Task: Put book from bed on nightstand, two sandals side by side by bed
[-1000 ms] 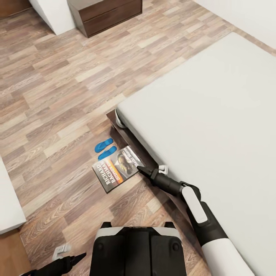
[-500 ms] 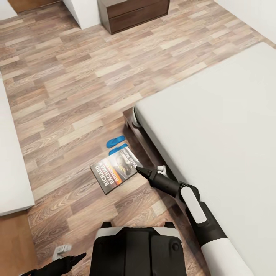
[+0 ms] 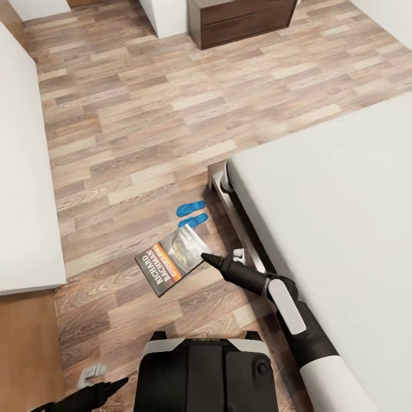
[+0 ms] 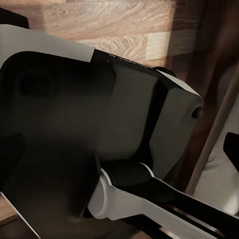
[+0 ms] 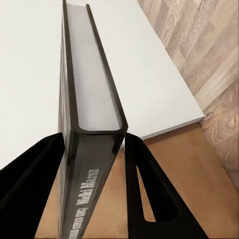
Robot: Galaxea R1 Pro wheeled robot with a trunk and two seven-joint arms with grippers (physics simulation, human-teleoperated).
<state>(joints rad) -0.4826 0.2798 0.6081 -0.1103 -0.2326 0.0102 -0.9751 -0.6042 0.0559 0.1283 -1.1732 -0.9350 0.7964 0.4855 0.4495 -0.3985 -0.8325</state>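
At the near edge of the head view stands the robot's dark trunk (image 3: 206, 375). Beside it, low on the left, is the left gripper (image 3: 117, 382); it holds nothing, and I cannot tell if its jaws are open or closed. In the left wrist view I see the robot's own black and white body (image 4: 99, 149) with the wood-plank floor (image 4: 124, 25) behind it.

A little farther, the right arm reaches forward along the side of the bed (image 3: 337, 229). The right gripper (image 3: 205, 257) has its jaws closed on one edge of the book (image 3: 170, 260), which hangs above the floor (image 3: 143, 126), cover up, with the white lettering readable. In the right wrist view the book (image 5: 87, 164) stands edge-on between the two black fingers (image 5: 144, 194).

Just beyond the book, the two blue sandals (image 3: 191, 214) lie side by side on the floor, close to the corner of the bed frame. Far behind, against the wall, is the dark brown nightstand (image 3: 243, 20). A large white surface (image 3: 26, 183) runs along the left.
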